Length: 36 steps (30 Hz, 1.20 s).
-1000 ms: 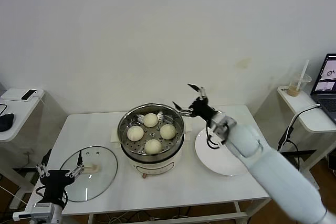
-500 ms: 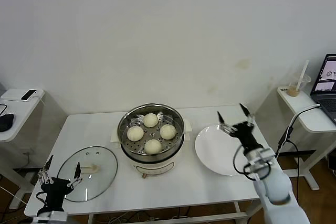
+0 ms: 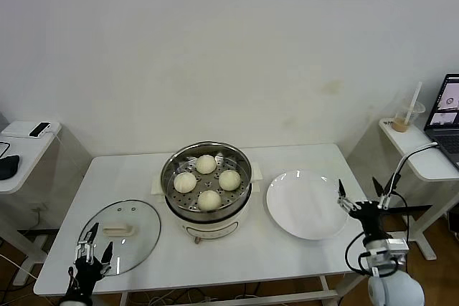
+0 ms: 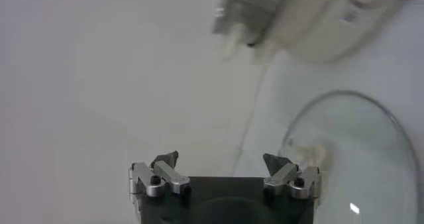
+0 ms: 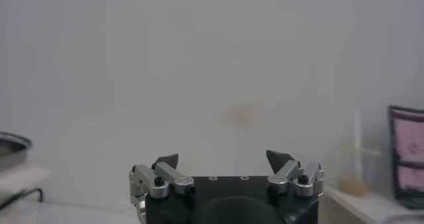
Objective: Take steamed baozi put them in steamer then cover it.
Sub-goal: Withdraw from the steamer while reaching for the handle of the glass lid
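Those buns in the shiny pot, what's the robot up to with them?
All four steamed baozi already sit in the steamer, which is not yet covered. The cover lies flat on the table to the steamer's left. The left claw hangs open at the table's front edge by the cover, holding nothing. The right claw is open and empty beside the white plate.

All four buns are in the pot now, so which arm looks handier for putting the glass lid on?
The left, most likely. The left gripper hangs open at the near edge of the cover, which lies flat on the table's left side. The right gripper, also open, sits beyond the white plate, with the steamer between it and the cover.
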Each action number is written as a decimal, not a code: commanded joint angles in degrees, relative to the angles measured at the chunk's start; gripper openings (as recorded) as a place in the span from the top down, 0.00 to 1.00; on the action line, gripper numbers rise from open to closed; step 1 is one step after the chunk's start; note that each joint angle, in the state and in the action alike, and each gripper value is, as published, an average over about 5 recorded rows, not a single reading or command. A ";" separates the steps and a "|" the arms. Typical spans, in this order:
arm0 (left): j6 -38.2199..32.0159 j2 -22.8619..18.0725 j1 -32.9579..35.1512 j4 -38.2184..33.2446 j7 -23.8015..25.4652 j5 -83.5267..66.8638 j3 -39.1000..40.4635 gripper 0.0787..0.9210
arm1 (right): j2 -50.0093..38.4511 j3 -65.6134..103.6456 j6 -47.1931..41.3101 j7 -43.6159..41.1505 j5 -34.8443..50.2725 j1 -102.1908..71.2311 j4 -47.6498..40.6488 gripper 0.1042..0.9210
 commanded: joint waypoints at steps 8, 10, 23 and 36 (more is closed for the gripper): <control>-1.18 5.40 -10.70 13.90 0.40 11.11 2.91 0.12 | 4.08 3.42 -0.81 1.56 0.08 -8.03 5.73 0.12; -1.23 5.53 -11.32 15.15 0.46 11.02 3.38 0.12 | 4.23 3.85 -0.62 1.56 0.01 -8.60 5.98 0.12; -1.30 5.92 -18.20 20.89 0.51 11.38 5.89 0.12 | 5.68 4.98 -0.56 1.65 -0.58 -10.24 6.62 0.12; -1.22 6.26 -24.56 25.50 0.40 11.45 8.14 0.12 | 6.93 5.43 -0.05 1.51 -2.61 -11.05 5.22 0.12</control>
